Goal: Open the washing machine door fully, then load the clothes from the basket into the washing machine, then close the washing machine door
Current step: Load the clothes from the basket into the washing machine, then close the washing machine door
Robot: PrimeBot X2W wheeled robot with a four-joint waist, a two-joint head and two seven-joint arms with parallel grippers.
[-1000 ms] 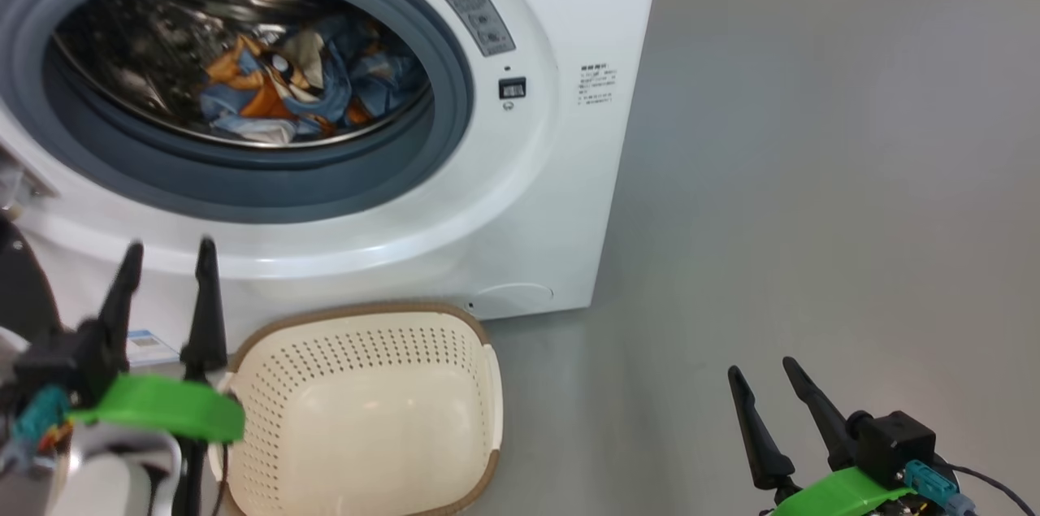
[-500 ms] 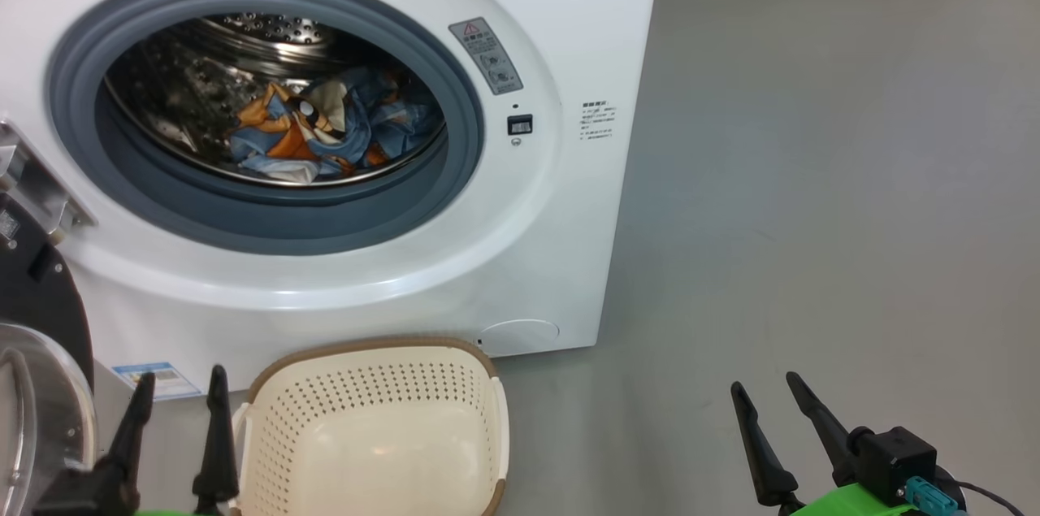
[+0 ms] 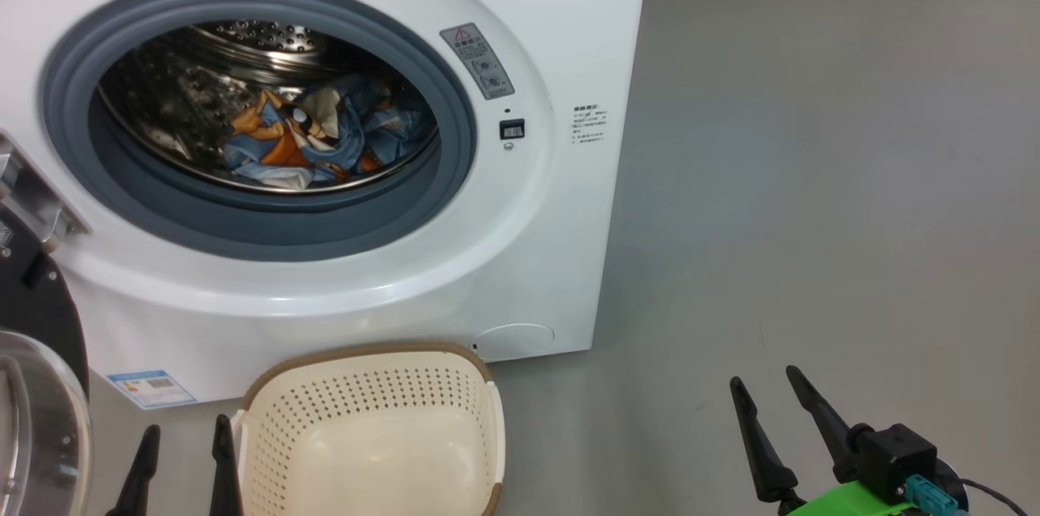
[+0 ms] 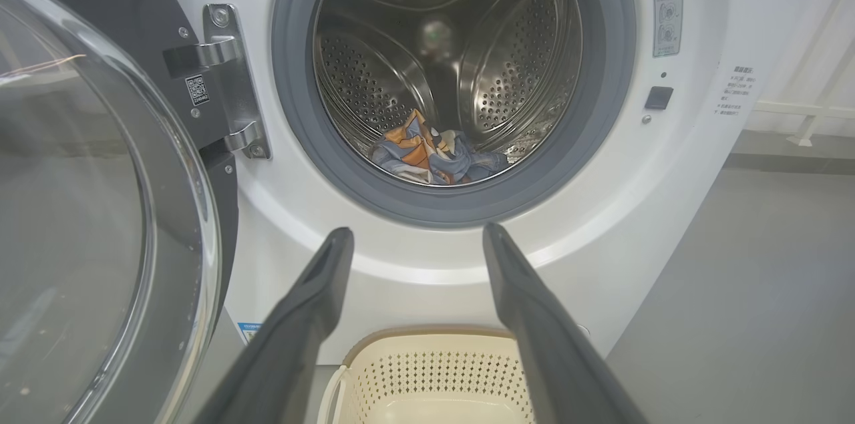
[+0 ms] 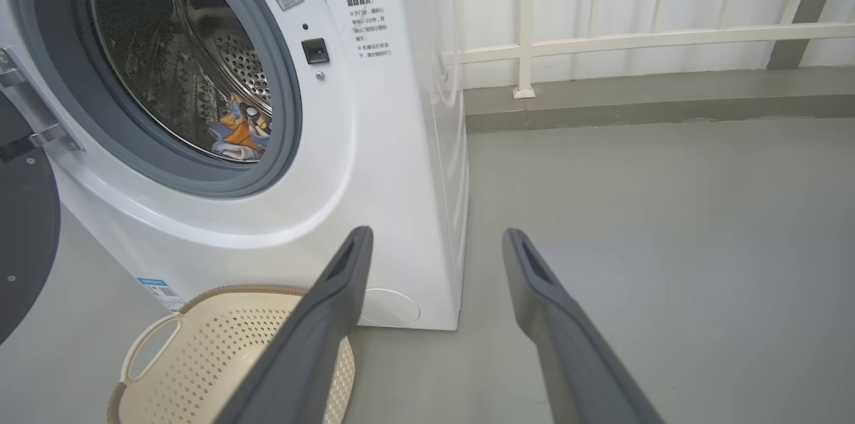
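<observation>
Glass-centred washing machine door swung wide at left — just beside left tool, well apart from right tool; both released, empty. Clothes in drum.

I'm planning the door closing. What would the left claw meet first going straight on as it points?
Probably the washing machine, on its white front just below the grey gasket; depth is unclear, so possibly the open drum instead.

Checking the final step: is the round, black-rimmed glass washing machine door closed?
No, the black-rimmed glass door stands open on its hinge, exposing the steel drum.
</observation>
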